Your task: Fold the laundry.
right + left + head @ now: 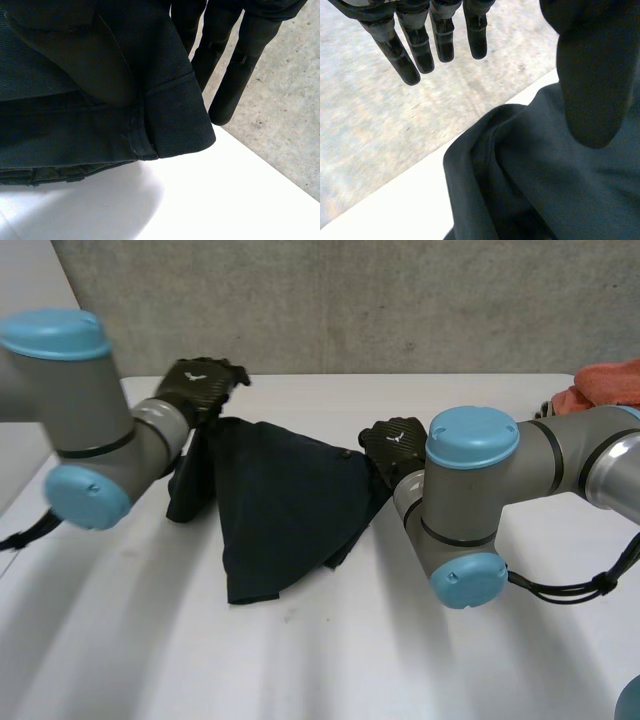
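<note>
Dark garment [280,510] tented over the desk [120,640]: my right hand [397,442] pinches its hem, my left hand [200,388] shows straight fingers, cloth clear of thumb. I'd secure that corner before folding.

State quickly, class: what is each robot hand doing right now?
Left hand: open, fingers straight, clear of the dark cloth.
Right hand: shut on the dark cloth's hemmed corner, pinched against straight fingers.
</note>
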### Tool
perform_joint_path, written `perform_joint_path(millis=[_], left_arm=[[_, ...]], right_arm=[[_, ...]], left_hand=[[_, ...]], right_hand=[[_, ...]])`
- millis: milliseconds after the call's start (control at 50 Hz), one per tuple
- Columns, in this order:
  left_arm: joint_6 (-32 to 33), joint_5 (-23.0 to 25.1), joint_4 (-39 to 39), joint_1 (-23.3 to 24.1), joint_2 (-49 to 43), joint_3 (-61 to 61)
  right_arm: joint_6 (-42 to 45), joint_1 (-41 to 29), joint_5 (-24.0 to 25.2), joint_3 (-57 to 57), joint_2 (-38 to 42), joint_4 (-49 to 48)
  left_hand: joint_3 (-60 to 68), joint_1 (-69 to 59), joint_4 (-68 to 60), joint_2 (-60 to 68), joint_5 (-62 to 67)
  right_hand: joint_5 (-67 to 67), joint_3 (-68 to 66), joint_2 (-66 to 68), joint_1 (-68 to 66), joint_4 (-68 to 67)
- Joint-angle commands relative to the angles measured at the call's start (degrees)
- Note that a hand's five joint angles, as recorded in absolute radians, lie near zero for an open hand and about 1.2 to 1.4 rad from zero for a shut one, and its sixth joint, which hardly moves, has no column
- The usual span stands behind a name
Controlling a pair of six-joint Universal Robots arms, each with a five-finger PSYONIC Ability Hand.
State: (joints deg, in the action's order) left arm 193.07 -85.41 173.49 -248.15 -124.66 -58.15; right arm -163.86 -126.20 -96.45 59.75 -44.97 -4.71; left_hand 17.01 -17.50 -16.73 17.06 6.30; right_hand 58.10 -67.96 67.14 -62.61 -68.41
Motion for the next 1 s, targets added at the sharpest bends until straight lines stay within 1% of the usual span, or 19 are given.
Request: perform_joint_path(millis=[20,60,80,120,160,220,240,300,320,360,440,540,620,700,760,820,840,940,1000], left_arm=[[-10.1,-4.2,-1.0,-2.0,19.3,-23.9],[-12.1,-3.4,-1.0,-2.7,22.5,-29.1],[-13.6,-2.2,-0.9,-3.6,25.2,-33.8],[-15.0,-0.7,-0.8,-4.4,27.4,-38.2],[-16.4,2.2,-0.5,-5.8,28.8,-43.9],[-16.9,5.6,0.0,-6.3,28.5,-47.6],[-16.9,8.0,0.5,-6.2,27.4,-49.1],[-16.8,10.3,1.9,-5.7,24.0,-49.7],[-16.6,11.0,3.0,-5.2,21.3,-49.2],[-16.2,11.0,3.7,-4.8,18.9,-48.3],[-13.9,10.2,6.7,-3.6,13.9,-46.1],[-9.8,7.0,10.8,-2.8,9.3,-42.6],[-8.3,4.8,11.7,-1.7,7.4,-39.7],[-8.0,3.5,11.8,-1.0,5.2,-36.3],[-8.0,2.9,11.7,-0.5,3.6,-34.3],[-7.9,2.3,11.6,-0.1,2.0,-32.2],[-7.9,2.1,11.6,0.0,1.8,-31.9],[-8.6,1.7,11.4,0.0,2.0,-29.4],[-9.6,1.7,10.6,0.2,5.5,-29.0]], right_arm=[[2.4,0.5,2.2,0.4,-0.9,0.0],[2.8,0.5,2.3,0.2,-0.9,0.0],[2.9,0.5,2.3,0.0,-0.9,0.1],[3.2,0.4,2.3,0.0,-0.9,0.0],[3.2,0.2,2.3,-0.2,-0.9,0.1],[3.2,0.1,2.3,0.0,-1.1,0.2],[3.2,0.1,2.3,0.0,-1.1,0.2],[3.3,-0.1,2.3,0.3,-1.3,0.3],[3.3,-0.2,2.3,0.4,-1.5,0.4],[3.3,-0.4,2.3,0.5,-1.7,0.6],[3.2,-0.5,2.5,1.5,-2.3,0.9],[3.1,-0.5,2.5,2.5,-3.3,0.7],[3.2,-0.2,2.6,3.4,-4.1,0.7],[3.0,-0.1,2.8,4.2,-4.5,0.7],[3.0,0.1,3.0,4.9,-4.8,0.7],[3.0,0.3,3.2,5.4,-4.9,0.6],[3.0,0.4,3.1,5.6,-4.9,0.7],[3.0,1.4,3.2,6.4,-6.1,0.8],[3.0,1.8,3.4,6.7,-7.0,1.1]], left_hand=[[11.3,-10.9,-11.6,11.3,12.0],[12.7,-12.2,-13.0,12.7,13.4],[14.5,-14.1,-14.8,14.5,15.3],[19.6,-19.1,-19.9,19.5,20.3],[23.3,-22.8,-23.6,23.2,24.0],[25.7,-25.2,-25.9,25.6,26.4],[24.3,-23.8,-24.6,24.3,25.0],[15.6,-15.1,-15.9,15.6,16.3],[5.3,-4.8,-5.5,5.2,6.0],[-3.9,4.4,3.6,-4.0,-3.2],[-3.9,4.4,3.7,-4.0,-3.2],[3.1,-2.6,-3.4,3.0,3.8],[9.8,-9.3,-10.1,9.8,10.5],[17.4,-16.9,-17.7,17.4,18.1],[18.6,-18.1,-18.9,18.5,19.3],[24.5,-24.0,-24.7,24.4,25.2],[27.8,-27.3,-28.1,27.8,28.5],[62.9,-62.4,-63.2,62.9,63.6],[63.0,-62.5,-63.3,62.9,63.7]], right_hand=[[11.9,-12.0,12.9,-17.4,-11.6],[11.9,-12.0,12.9,-17.4,-11.6],[11.9,-12.0,12.9,-17.4,-11.6],[11.9,-12.0,12.9,-17.4,-11.6],[11.9,-12.0,12.9,-17.4,-11.6],[11.9,-12.0,12.9,-17.4,-11.6],[11.9,-12.0,12.9,-17.4,-11.6],[11.9,-12.0,12.9,-17.4,-11.6],[11.9,-12.0,12.9,-17.4,-11.6],[11.9,-12.0,12.9,-17.4,-11.6],[11.9,-12.0,12.9,-17.4,-11.6],[11.9,-12.0,12.9,-17.4,-11.6],[11.9,-12.0,12.9,-17.4,-11.6],[11.9,-12.0,12.9,-17.4,-11.6],[11.9,-12.0,12.9,-17.4,-11.6],[11.9,-12.0,12.9,-17.4,-11.6],[11.9,-12.0,12.9,-17.4,-11.6],[11.9,-12.0,12.9,-17.4,-11.6],[11.9,-12.0,12.9,-17.4,-11.6]])
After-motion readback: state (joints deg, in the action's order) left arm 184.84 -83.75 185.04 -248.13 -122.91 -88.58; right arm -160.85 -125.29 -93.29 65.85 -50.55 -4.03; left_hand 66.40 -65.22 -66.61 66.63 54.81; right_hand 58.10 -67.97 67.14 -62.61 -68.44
